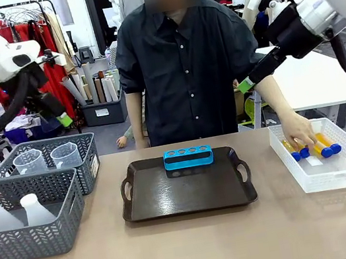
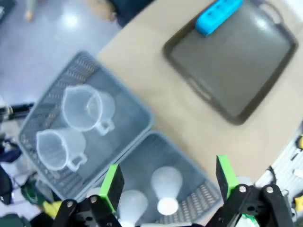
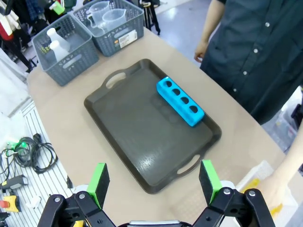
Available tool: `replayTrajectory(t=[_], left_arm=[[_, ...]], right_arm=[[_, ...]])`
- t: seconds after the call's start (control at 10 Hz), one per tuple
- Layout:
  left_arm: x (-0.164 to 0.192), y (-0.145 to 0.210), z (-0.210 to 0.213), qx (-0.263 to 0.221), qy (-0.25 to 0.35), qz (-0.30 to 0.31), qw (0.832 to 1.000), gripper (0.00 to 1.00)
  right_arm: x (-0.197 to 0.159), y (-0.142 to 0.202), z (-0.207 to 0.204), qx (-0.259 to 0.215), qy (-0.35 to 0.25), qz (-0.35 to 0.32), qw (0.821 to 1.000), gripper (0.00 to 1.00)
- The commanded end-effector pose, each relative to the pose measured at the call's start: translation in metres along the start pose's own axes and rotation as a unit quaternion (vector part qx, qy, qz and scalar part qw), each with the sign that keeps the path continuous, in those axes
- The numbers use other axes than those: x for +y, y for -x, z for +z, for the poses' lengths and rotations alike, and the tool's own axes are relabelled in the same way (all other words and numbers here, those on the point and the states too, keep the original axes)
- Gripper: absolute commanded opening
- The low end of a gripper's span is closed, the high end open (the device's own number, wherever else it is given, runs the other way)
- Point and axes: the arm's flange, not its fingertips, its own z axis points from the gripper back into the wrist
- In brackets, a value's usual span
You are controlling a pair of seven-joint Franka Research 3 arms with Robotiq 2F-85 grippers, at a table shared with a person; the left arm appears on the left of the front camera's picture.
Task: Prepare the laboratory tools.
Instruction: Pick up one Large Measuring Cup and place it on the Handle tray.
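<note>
- My left gripper (image 2: 168, 179) and right gripper (image 3: 154, 182): fingers spread wide, holding nothing.
- Lower left: flasks (image 1: 36, 208) in the near basket (image 1: 32, 245); beakers (image 1: 65, 155) in the basket behind.
- Centre: rack (image 1: 188, 157) at the tray's (image 1: 184, 194) far edge.
- Right: a person's hand (image 1: 297, 131) on the tubes (image 1: 327, 146) in the white bin (image 1: 332, 178).

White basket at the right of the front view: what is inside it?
Inside the white basket lie yellow blue-capped tubes, caps toward the robot. The person's hand reaches in and covers the far ends of some, so their exact count cannot be told.
</note>
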Motion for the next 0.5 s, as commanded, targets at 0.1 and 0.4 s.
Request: replayTrajectory(t=[0.1,0.4], left_arm=[[0.07,-0.006,-0.021,0.081,-0.005,0.096,0.992,1.0],[0.117,0.016,-0.048,0.114,-0.043,0.21,0.97,1.0]], right_arm=[[0.0,-0.001,0.001,-0.001,-0.002,-0.001,1.0,1.0],[0.0,-0.001,0.001,-0.001,-0.002,-0.001,1.0,1.0]])
